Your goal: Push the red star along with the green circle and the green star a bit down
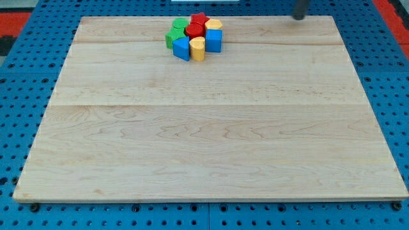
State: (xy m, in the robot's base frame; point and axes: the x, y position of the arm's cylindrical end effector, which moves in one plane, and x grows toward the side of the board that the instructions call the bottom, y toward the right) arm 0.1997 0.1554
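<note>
Nearest the view's bottom, the board point(211, 153) is being left bare; nothing is being touched there. Further up, near the top edge, all blocks are being held in one tight cluster. At its front the blue block point(181, 48), the yellow cylinder point(198, 48) and the blue cube point(214, 40) are sitting. Behind them the red cylinder point(193, 30), the yellow block point(213, 24), the green star point(174, 34) on the left, the green circle point(179, 23) and, farthest back, the red star point(199, 18) are being packed, touching.

Risk (judged, not seen): the three targets are being blocked from below by the front row, so any downward push is likely to drag the blue and yellow pieces along. An off-centre contact on the red star could also rotate it and split the greens off sideways.

Farthest, at the top right, my tip point(298, 17) is being held well apart from the cluster, with only the rod's lower end showing. There are no fingers on this rig, so nothing is being gripped or contacted.
</note>
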